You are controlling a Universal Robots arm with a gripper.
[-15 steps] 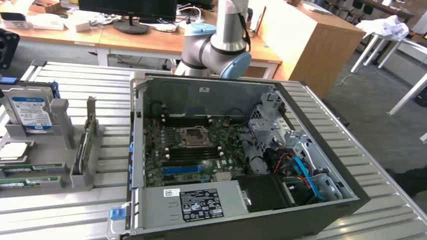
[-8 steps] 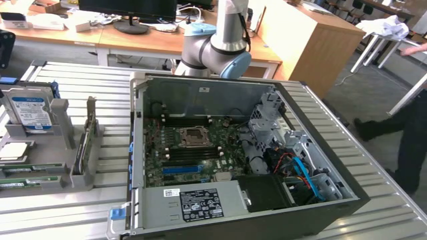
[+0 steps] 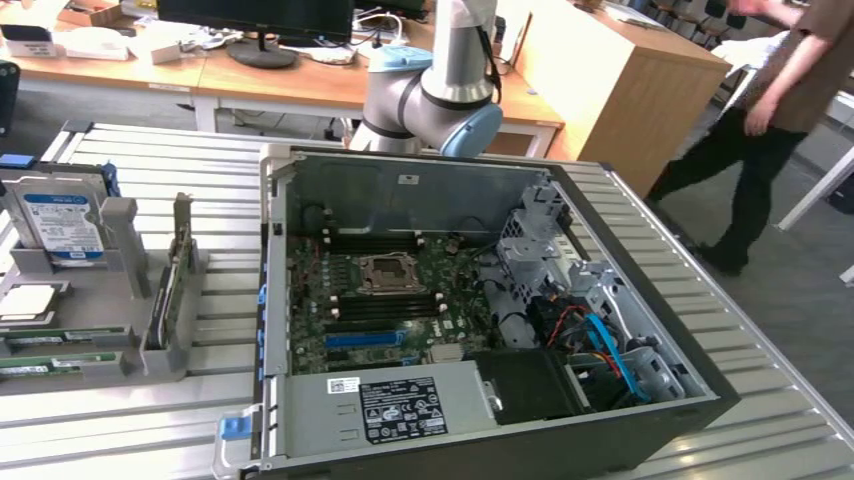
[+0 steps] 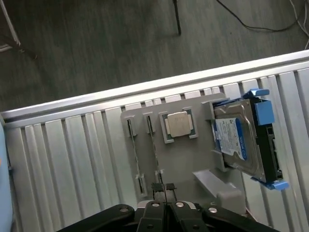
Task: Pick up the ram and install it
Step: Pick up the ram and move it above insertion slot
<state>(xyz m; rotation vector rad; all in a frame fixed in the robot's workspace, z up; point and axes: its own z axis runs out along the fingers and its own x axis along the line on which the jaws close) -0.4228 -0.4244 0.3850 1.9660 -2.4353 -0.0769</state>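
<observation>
While the slatted metal table [image 3: 147,160] takes up most of the scene, the biggest thing on it is an open computer case [image 3: 400,190], lying on its side with its motherboard [image 3: 387,300] exposed and a grey power supply [image 3: 394,405] along its near edge. Behind the case's far wall rises the silver and blue robot arm [image 3: 434,95], and beyond the table, at the exterior view's right, a person [image 3: 774,90] in dark trousers stands on the floor beside a wooden desk. On the exterior view's left, well apart from the case, a grey parts holder [image 3: 127,300] rests on the slats. At one end it carries a hard drive [image 4: 239,140] with a blue and white label and blue side rails, propped at a tilt. Beside the drive a square silver processor [image 4: 179,124] sits in its own recess. On the processor's other side lies the ram [image 4: 153,145], two long thin green sticks standing on edge in parallel grooves of the holder, not in the motherboard. The gripper [image 4: 164,186] is clenched, its two dark fingers [image 4: 158,187] pressed together with nothing between them. It hangs over the holder, nearest the end of the stick closer to the processor; it does not touch that stick.
</observation>
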